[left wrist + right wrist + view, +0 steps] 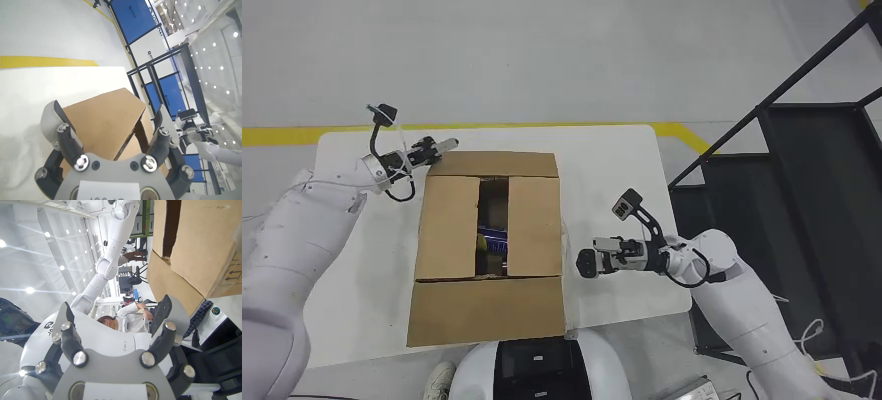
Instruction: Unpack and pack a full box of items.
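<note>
Top view: box centred on table, side flaps nearly shut, left tool wide and empty at its 11 o'clock, right tool wide at 4 o'clock; probably best to hook each flap's inner edge and fold outward.

1 cardboard box; 1 white table; 2 tools: left tool, right tool; boxed items uncountable.

Box was set at the middle of the table, items seen inside through the flap gap. Left gripper was noted off its far left corner, right gripper just beside its right side.
</note>
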### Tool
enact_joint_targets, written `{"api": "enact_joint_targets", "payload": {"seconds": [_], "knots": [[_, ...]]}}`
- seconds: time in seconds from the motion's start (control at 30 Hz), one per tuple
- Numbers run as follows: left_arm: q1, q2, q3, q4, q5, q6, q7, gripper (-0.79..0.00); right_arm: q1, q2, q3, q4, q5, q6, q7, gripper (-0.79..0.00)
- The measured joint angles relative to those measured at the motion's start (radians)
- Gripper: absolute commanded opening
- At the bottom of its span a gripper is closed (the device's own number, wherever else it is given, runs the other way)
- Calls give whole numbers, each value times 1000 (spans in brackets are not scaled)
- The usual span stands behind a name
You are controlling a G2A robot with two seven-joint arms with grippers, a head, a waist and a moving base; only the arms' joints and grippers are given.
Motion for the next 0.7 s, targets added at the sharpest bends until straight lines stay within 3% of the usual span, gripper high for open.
{"api": "enact_joint_targets", "payload": {"seconds": [0.2, 0.4, 0.5, 0.7], "knots": [[15, 31, -95, 15, -129, -83, -48, 0, 46, -6, -38, -9, -11, 25, -19, 0], [90, 114, -263, -23, -377, -157, -242, 0, 149, -23, -131, -39, -116, 82, -105, 0], [161, 167, -352, -85, -472, -93, -345, 0, 214, -38, -208, -49, -222, 111, -191, 0], [376, 271, -531, -319, -553, 59, -495, 0, 297, -82, -390, -67, -453, 164, -448, 0]]}}
